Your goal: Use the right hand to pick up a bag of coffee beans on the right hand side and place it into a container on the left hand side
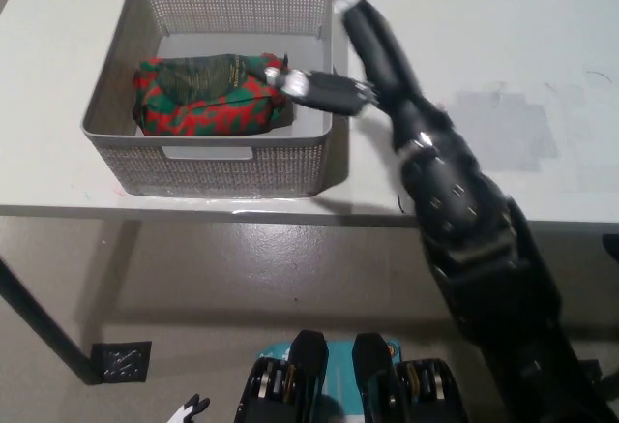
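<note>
The red and green coffee bag [208,95] lies flat inside the gray basket [222,166] on the white table [542,45]. At its 3 o'clock, the black right hand [363,50] holds nothing, fingers spread.

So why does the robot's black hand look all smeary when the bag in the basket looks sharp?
In the head view the right hand is streaked with motion blur over the basket's right edge; the coffee bag is crisp inside the basket; a soft shadow falls on the floor under the table, whose top looks evenly lit.
</note>
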